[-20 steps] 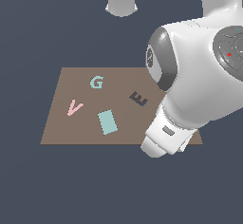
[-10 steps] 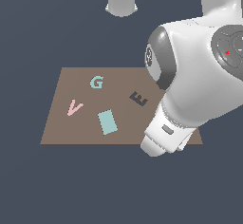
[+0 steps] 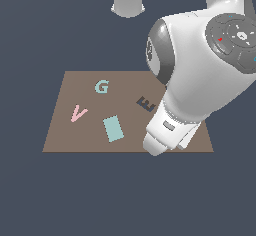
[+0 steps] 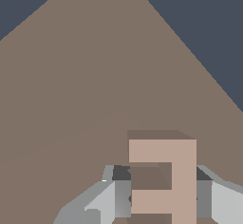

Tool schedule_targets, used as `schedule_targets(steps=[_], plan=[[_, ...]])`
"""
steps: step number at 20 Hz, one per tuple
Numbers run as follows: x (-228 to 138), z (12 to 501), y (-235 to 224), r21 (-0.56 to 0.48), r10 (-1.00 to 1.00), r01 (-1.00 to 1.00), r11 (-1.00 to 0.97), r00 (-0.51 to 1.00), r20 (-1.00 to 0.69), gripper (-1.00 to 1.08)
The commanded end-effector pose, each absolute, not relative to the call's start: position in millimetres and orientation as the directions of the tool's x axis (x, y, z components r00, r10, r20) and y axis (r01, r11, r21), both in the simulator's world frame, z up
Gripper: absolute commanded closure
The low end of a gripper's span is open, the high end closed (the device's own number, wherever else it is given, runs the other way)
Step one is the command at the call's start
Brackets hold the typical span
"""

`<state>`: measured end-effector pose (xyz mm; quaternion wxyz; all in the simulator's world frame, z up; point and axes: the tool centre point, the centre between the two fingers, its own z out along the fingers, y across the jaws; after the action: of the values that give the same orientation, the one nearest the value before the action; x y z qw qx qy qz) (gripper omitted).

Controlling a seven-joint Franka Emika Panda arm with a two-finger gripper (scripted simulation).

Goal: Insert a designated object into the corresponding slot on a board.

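In the wrist view the pinkish-beige E block (image 4: 163, 152) stands between my two fingers (image 4: 116, 194), which press on its two sides. My gripper (image 4: 162, 195) is shut on the E block just over the brown board (image 4: 95, 76). In the exterior view the arm's white hand (image 3: 162, 135) hangs over the board's near right part (image 3: 65, 140) and hides the block and the fingers. The dark E-shaped slot (image 3: 145, 103) lies on the board just to the exterior view's left of the arm, partly cut off by it.
A teal G (image 3: 102, 86), a pink V (image 3: 78, 113) and a teal rectangle (image 3: 113, 128) lie on the board's left half. The arm's big white body (image 3: 210, 80) covers the board's right side. A white base (image 3: 128, 0) stands beyond the board.
The hand has shifted slightly toward the exterior view's left and a little up. The pieces on the board have not moved.
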<state>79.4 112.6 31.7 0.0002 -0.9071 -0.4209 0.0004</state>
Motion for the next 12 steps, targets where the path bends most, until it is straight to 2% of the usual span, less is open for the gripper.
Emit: schedule_targets(steps=[1, 12], plan=[[71, 33, 107, -0.001, 0.764, 0.764, -0.645, 0.645, 0.0, 1.08], [22, 37, 77, -0.001, 0.766, 0.766, -0.643, 0.643, -0.001, 1.08]])
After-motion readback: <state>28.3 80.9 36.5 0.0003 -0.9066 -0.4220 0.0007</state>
